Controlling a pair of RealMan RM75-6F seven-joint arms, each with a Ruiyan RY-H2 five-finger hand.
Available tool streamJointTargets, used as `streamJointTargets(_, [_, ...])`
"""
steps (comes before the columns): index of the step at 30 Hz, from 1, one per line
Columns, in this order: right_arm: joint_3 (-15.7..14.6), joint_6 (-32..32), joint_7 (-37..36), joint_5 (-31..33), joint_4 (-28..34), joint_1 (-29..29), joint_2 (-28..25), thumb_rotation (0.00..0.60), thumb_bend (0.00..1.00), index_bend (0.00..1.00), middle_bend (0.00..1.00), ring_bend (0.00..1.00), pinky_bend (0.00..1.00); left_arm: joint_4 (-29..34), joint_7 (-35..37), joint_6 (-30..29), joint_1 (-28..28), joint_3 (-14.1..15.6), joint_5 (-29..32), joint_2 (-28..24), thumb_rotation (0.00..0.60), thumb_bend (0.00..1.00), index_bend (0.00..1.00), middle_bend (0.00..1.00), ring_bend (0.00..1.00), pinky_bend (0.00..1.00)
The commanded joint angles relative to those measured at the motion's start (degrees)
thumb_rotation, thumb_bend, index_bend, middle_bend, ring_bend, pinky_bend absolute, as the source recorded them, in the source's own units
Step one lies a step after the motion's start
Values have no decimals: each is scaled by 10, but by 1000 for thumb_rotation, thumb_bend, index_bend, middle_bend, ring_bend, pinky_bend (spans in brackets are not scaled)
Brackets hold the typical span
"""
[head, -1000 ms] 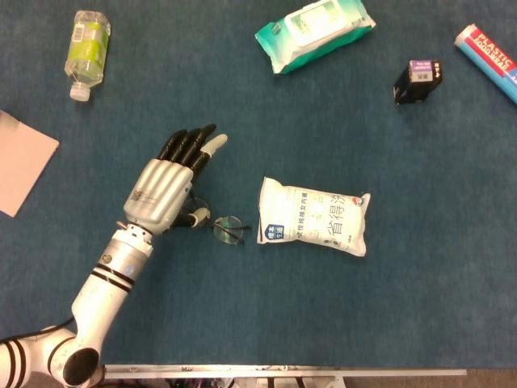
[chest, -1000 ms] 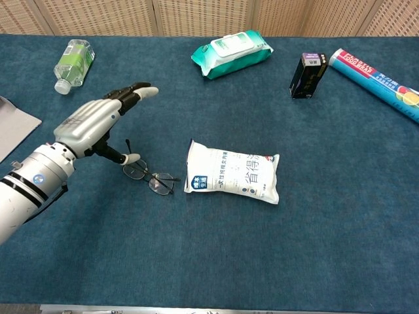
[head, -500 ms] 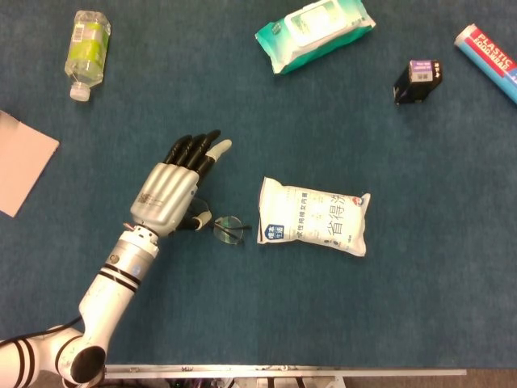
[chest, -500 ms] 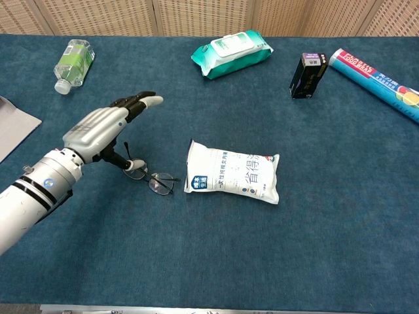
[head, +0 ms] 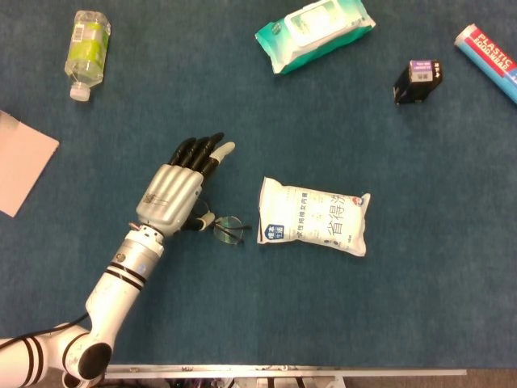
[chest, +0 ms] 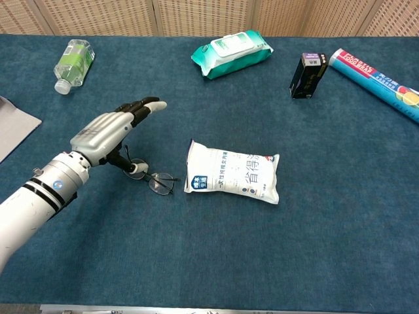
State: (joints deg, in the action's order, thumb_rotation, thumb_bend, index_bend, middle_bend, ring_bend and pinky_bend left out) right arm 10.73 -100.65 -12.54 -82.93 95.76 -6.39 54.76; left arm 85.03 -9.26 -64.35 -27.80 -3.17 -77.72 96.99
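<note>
Blue cloth table (head: pixel 420 307). Left hand (head: pixel 174 194) hovers over the left half of the glasses (head: pixel 226 229), fingers stretched out flat and close together, holding nothing; thumb tip sits down by the frame, contact unclear. Glasses lie flat just left of the white pouch (head: pixel 313 215). Far from the pouch along the back edge: green bottle (head: pixel 87 42) at left, wipes pack (head: pixel 315 32) behind it, small black box (head: pixel 418 79) to the right.
</note>
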Motion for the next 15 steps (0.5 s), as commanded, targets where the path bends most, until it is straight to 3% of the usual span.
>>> streamJointTargets(1, [0, 0, 0, 0, 0, 0, 0, 600, 289, 603, 389, 257, 288, -5, 1, 3, -1, 0, 1, 4, 600, 168, 0, 0, 0, 2])
streamJointTargets(15, [1, -2, -5, 1, 0, -2, -2, 600, 289, 603, 389, 257, 288, -26, -3, 16, -3, 1, 6, 20, 600, 169, 0, 0, 0, 1])
